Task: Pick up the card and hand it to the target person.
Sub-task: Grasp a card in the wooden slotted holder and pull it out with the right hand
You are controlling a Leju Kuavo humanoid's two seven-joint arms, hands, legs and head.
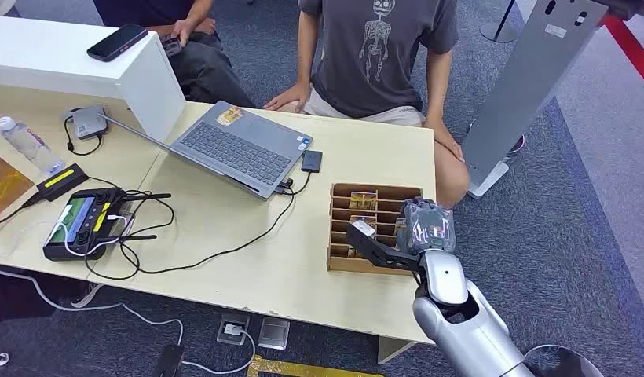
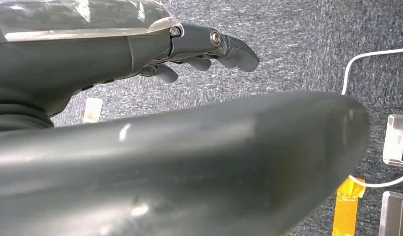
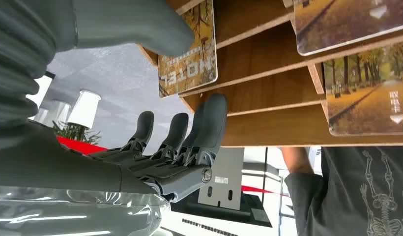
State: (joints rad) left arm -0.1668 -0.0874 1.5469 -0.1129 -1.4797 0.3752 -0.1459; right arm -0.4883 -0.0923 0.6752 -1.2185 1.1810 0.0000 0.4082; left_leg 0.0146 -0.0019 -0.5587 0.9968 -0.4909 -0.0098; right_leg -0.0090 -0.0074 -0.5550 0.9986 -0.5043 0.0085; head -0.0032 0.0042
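Observation:
A wooden slotted card box (image 1: pixel 341 236) stands on the table's right end, holding several cards with an autumn-tree print (image 1: pixel 364 196). My right hand (image 1: pixel 417 236) is at the box's near right corner, over the slots. Seen from the right wrist, the hand (image 3: pixel 165 147) reaches one card marked HOTEL (image 3: pixel 187 54): the thumb (image 3: pixel 140 24) lies at its edge and the fingers (image 3: pixel 209 118) rest against a wooden divider (image 3: pixel 268 73). Two other cards (image 3: pixel 371 93) sit in neighbouring slots. A person in a grey skeleton T-shirt (image 1: pixel 382 55) sits behind the table. My left hand (image 2: pixel 140 54) hangs above the carpet, holding nothing.
An open laptop (image 1: pixel 240 145) lies mid-table with cables running to a handheld controller (image 1: pixel 83 222). A water bottle (image 1: pixel 24 144) and a white box with a phone (image 1: pixel 117 42) are at the left. A second person (image 1: pixel 185 39) sits at the back left. A grey stand (image 1: pixel 531 86) rises on the right.

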